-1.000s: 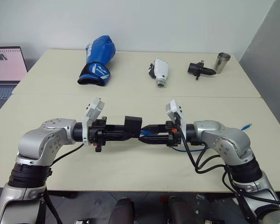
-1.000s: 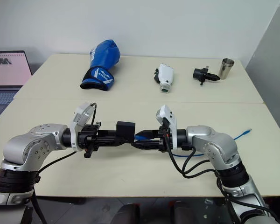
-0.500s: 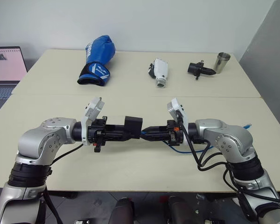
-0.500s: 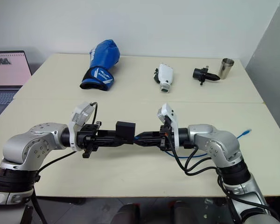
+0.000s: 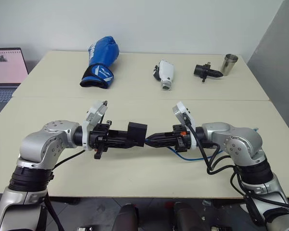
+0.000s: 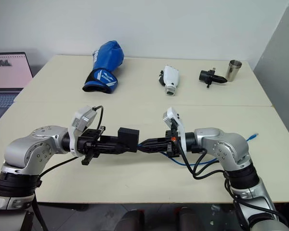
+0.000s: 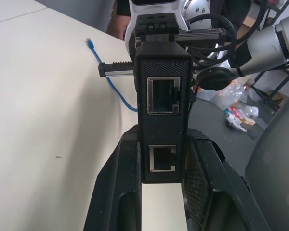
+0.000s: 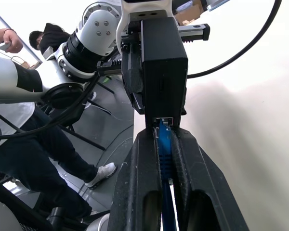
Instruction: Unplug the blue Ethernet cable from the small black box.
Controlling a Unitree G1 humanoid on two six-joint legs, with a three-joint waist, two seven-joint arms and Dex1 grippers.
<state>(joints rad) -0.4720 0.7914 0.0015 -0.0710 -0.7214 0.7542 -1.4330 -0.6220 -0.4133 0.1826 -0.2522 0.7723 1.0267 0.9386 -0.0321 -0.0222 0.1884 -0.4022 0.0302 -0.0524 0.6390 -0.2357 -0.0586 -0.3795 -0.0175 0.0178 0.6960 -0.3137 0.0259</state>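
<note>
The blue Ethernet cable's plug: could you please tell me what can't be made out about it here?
- Plug latch: the right gripper fingers cover it in the right wrist view.
- Seating depth in the small black box: hidden inside the port.
- Head views: the blue Ethernet cable plug is too small, behind the fingertips.

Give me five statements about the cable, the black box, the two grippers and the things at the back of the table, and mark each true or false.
1. The left gripper is shut on the small black box. True.
2. The blue Ethernet cable is already out of the box. False: its plug still sits in the box's port, between the right gripper's fingers.
3. The right gripper is open, clear of the cable. False: it is shut on the cable beside the plug.
4. A blue boxing glove lies at the back of the table. True.
5. The metal cup lies tipped over beside the glove. False: it stands upright at the far right, beside a black gadget.
</note>
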